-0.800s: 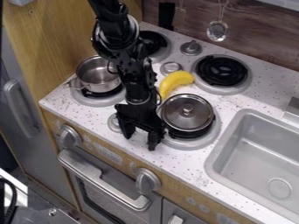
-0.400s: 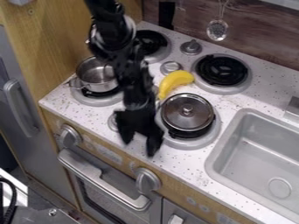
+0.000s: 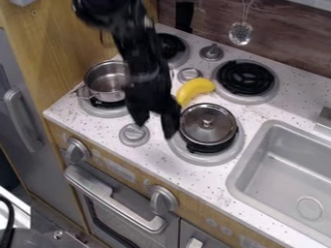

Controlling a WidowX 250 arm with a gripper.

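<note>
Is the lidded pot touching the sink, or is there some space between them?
Apart. The camera view shows speckled counter between the lidded pot and the sink.

Black arm [image 3: 141,58]: blurred, top end cropped!
Gripper [image 3: 154,129]: smeared, left of the lidded pot [image 3: 208,131].
Open pot [image 3: 103,91], farther left: arm's hiding its right side.
Sink [image 3: 284,174], right of lidded pot: edge-cropped.

Counter strip [image 3: 153,159] is leaving passage along the front edge; low knob [image 3: 134,136] is interrupting room behind it. Lidded pot [image 3: 217,134] and banana [image 3: 194,88] are blocking sinkward travel; open pot [image 3: 103,88] is obstructing the opposite side. Sink [image 3: 284,184] is offering open space.
</note>
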